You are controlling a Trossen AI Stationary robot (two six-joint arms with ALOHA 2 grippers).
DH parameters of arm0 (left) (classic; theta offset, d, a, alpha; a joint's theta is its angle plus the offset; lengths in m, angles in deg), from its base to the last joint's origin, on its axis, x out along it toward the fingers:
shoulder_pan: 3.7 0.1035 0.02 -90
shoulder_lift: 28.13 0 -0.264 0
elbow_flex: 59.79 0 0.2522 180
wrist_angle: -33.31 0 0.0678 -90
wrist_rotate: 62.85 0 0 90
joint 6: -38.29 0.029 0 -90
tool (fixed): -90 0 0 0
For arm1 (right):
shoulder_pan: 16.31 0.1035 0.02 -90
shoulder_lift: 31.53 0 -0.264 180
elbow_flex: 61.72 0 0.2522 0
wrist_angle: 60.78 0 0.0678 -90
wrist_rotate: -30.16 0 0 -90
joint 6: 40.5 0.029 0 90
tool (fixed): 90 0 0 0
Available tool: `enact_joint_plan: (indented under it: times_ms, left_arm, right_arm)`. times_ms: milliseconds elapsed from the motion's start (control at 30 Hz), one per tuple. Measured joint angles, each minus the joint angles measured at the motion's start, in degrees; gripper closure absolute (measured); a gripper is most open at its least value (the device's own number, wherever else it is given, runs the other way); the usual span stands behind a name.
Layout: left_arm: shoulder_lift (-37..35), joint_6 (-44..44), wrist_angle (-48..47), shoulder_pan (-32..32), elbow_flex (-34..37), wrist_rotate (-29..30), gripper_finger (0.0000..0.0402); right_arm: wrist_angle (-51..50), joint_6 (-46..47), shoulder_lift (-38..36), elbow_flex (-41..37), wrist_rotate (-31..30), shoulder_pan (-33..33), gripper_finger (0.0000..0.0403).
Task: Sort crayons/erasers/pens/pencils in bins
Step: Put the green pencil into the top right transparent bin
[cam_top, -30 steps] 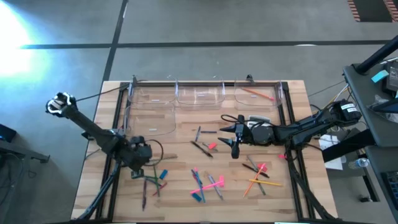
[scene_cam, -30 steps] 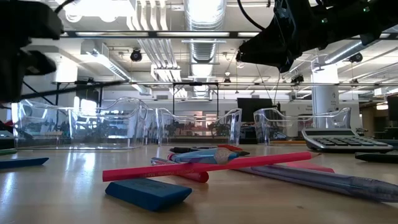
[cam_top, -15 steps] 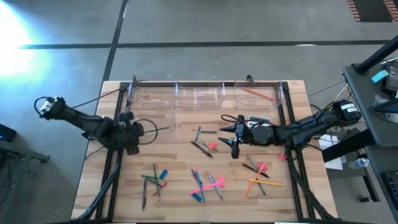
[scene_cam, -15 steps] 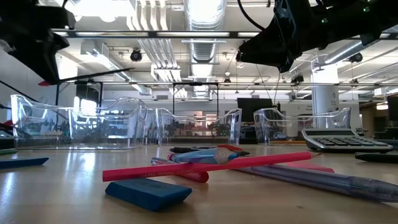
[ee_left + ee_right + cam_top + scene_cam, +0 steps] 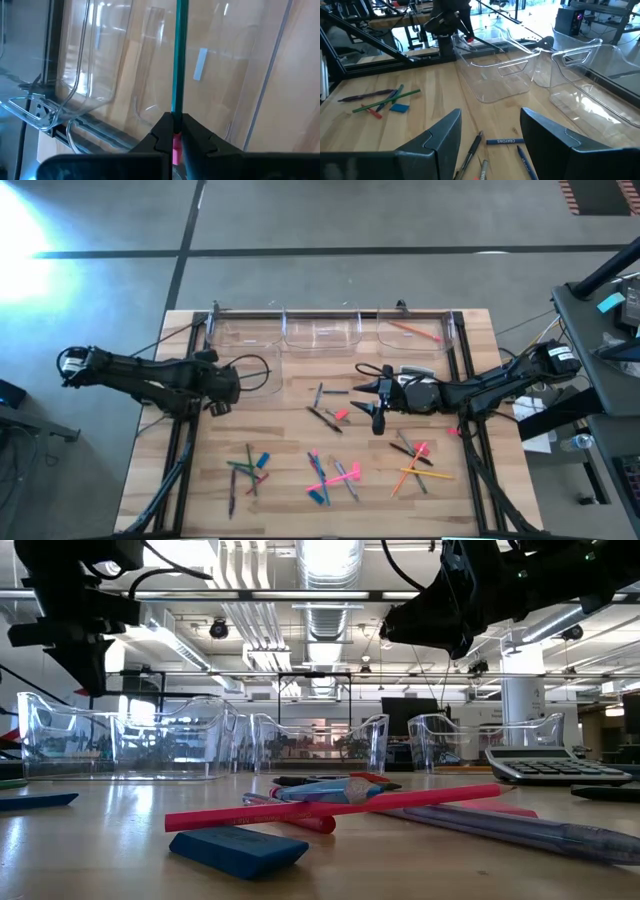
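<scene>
My left gripper [image 5: 222, 386] hangs above the table's left side, beside the clear bin [image 5: 245, 370] there, shut on a thin green pencil [image 5: 178, 60]. My right gripper [image 5: 378, 406] stands open and level over the table's middle, touching nothing, near the grey calculator [image 5: 545, 765]. Three more clear bins [image 5: 320, 330] line the far edge; the rightmost bin [image 5: 432, 336] holds an orange pencil [image 5: 408, 330]. Loose pens, pencils and crayons [image 5: 332, 475] lie on the near half. A blue eraser [image 5: 238, 848] rests flat on the table. My left gripper pinches the green pencil between its two fingers near its pink-tipped end [image 5: 175, 114]. The pencil sticks out nearly level to the right, crosswise to the fingers. The fingers slant downward. The pencil is lifted clear, its free length over the clear bin [image 5: 100, 75].
Small heaps of sticks lie at the near left [image 5: 245, 465] and near right [image 5: 415, 460], with a few more mid-table [image 5: 325, 405]. A metal frame [image 5: 330, 311] runs along the far edge and sides. A long pink stick [image 5: 350, 805] lies across other sticks close to the low camera.
My left gripper, shut on the green pencil, has swung from over the near-left heap toward the table's far edge, to beside the left bin, turning as it went. The pencil has travelled with it, clear of the table. The right arm has kept still.
</scene>
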Motion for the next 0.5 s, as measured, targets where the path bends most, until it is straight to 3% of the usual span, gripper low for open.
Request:
enact_joint_plan:
  times_ms: [200, 500]
  left_arm:
    - [-0.18, 2.42, 7.84, 0.0, -2.1, -0.22, 0.0399]
    - [2.5, 22.95, 42.33, 0.07, -4.67, -3.57, 0.0399]
  right_arm:
    - [0.04, -0.11, 0.0, -0.04, -0.02, -0.01, 0.0209]
    - [0.17, 0.4, 0.0, 0.31, 0.02, 0.02, 0.0209]
